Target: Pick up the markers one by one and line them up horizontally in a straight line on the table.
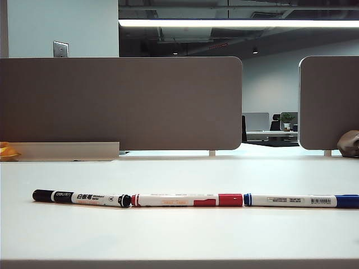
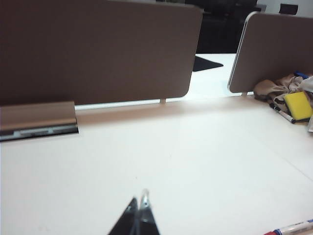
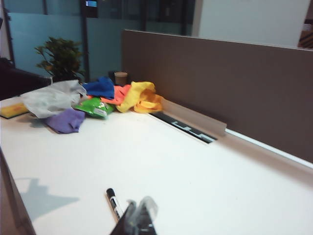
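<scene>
While I watch the exterior view, the black marker (image 1: 81, 197), red marker (image 1: 188, 200) and blue marker (image 1: 301, 200) lie end to end on the table (image 1: 179, 235); I judge lining-up finished, though the black one tilts slightly. Left wrist view: left gripper (image 2: 138, 209) pinched closed, empty, above bare table. Right wrist view: right gripper (image 3: 138, 212) closed, empty, high above the table. A cup visible behind the cloths.
</scene>
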